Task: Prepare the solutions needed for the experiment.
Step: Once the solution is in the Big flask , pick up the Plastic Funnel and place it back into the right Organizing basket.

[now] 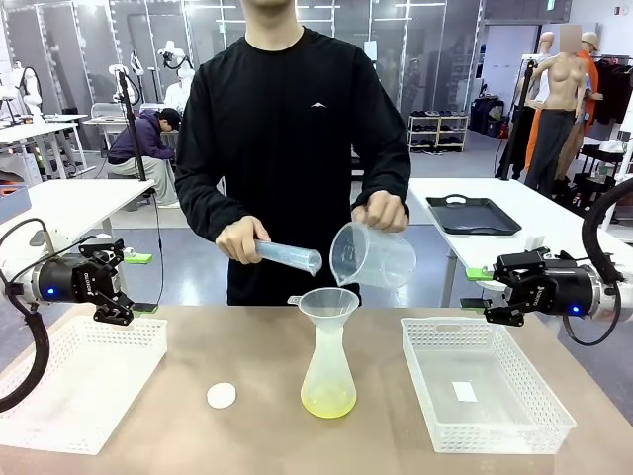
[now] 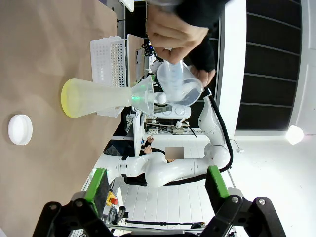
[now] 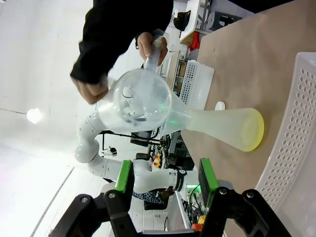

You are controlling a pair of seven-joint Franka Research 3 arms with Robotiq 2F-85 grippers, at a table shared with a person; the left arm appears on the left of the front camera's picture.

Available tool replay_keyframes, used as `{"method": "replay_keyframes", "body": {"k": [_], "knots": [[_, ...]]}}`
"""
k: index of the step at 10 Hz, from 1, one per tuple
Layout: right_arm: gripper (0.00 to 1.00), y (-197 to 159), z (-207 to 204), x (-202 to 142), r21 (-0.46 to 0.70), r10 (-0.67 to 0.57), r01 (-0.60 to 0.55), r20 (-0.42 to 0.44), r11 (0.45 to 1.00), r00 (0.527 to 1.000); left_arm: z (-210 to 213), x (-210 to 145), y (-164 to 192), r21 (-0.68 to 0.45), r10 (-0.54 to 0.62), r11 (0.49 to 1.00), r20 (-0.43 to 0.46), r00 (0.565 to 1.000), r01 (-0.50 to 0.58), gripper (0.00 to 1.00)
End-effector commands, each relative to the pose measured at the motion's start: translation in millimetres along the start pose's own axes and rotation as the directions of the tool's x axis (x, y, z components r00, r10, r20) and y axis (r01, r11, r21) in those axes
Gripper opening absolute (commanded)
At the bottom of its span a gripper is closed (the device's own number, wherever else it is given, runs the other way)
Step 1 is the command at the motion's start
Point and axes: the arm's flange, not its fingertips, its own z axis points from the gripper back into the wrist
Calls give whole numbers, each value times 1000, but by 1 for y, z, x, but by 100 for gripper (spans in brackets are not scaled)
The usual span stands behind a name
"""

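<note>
Front view. The solutions (image 1: 328,402) form a shallow yellow-green layer in the flask (image 1: 327,358) at table centre (a funnel (image 1: 323,301) sits in its neck). The left gripper (image 1: 115,315), at 10 o'clock from the flask, and the right gripper (image 1: 502,316), at 2 o'clock, both hang spread and empty. At 12 o'clock a person (image 1: 292,129) tilts a cylinder (image 1: 289,257) and a beaker (image 1: 373,255).

Left pincer (image 1: 113,313), right pincer (image 1: 500,315): black, green pads (image 2: 96,183), blue lamp, black cables. Person (image 1: 297,148): black long-sleeved sweatshirt, white chest mark.
</note>
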Motion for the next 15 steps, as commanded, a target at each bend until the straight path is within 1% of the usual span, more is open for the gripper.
{"method": "replay_keyframes", "body": {"k": [1, 15], "knots": [[67, 0, 0, 0, 1, 0, 0, 0, 1000, 1000, 0, 0, -2, -4, -1, 1000, 2, 1000, 1, 100], [67, 0, 0, 0, 1, 0, 0, 0, 1000, 1000, 0, 0, -2, -4, -1, 1000, 2, 1000, 1, 100]]}}
